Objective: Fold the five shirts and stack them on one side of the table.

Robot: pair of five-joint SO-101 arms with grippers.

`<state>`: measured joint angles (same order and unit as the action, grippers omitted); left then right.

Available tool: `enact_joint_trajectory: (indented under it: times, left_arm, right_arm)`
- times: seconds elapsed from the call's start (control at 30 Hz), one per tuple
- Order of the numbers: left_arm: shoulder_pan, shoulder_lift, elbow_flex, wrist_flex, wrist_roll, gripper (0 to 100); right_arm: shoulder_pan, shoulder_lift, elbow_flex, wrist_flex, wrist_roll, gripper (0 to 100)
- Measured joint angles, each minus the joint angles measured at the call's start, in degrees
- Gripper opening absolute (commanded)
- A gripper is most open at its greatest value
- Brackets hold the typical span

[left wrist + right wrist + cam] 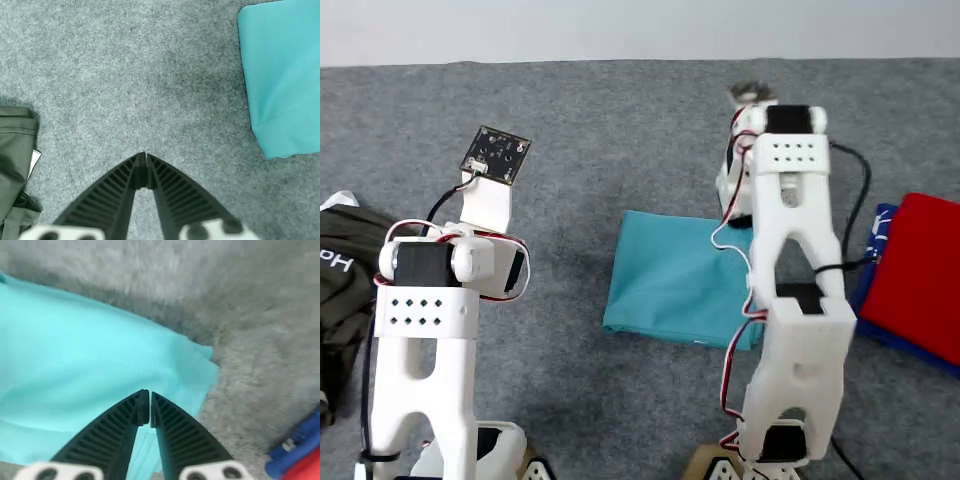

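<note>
In the high view, we see the teal shirt (pixel 675 285) folded flat near the middle of the grey table (pixel 570 120). The red shirt (pixel 920 275) lies on the blue shirt (pixel 882 225) at 3 o'clock, and a dark shirt (pixel 340 290) is bunched at 9 o'clock. The right arm (pixel 790 230) stands over the teal shirt's 3 o'clock edge. We judge the teal one should go to the stack next. If it is dragged across the rough surface, its fold may open.

In the left wrist view, the left gripper (pixel 145 161) has its jaws pressed together, holding nothing, above bare table. The dark shirt (pixel 15 165) lies on one side and the teal shirt (pixel 282 75) on the other, both apart from it. If the gripper goes to the dark shirt like this, it would only shove the cloth.

In the right wrist view, the right gripper (pixel 145 401) is likewise closed and seemingly empty, over the teal shirt (pixel 75 365) near a corner. A pinch there might catch only the top layer, so the shirt would unfold when lifted.
</note>
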<state>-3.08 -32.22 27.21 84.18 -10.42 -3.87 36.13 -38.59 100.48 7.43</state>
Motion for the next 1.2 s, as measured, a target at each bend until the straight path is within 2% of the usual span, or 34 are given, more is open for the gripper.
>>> enact_joint_trajectory:
  times: [0.27,0.5,0.67,0.97,1.2]
  left_arm:
    - [0.00,0.00,0.26,0.35,0.00,0]
    - [-0.09,-0.35,0.26,0.35,0.00,0]
    - [-1.67,-0.35,0.18,0.35,0.00,0]
    - [-16.09,-0.35,-5.98,0.35,0.00,0]
    - [-17.67,-0.35,-6.51,0.35,-0.09,0]
  right_arm:
    - [5.54,10.73,-0.62,-5.19,0.18,0.9]
    - [0.70,10.73,-12.22,-0.09,0.18,0.9]
    - [-2.55,8.18,-13.54,0.09,0.18,0.9]
    - [-7.91,-8.44,6.95,0.09,0.18,0.9]
    - [-2.64,-11.69,14.77,0.09,1.23,0.9]
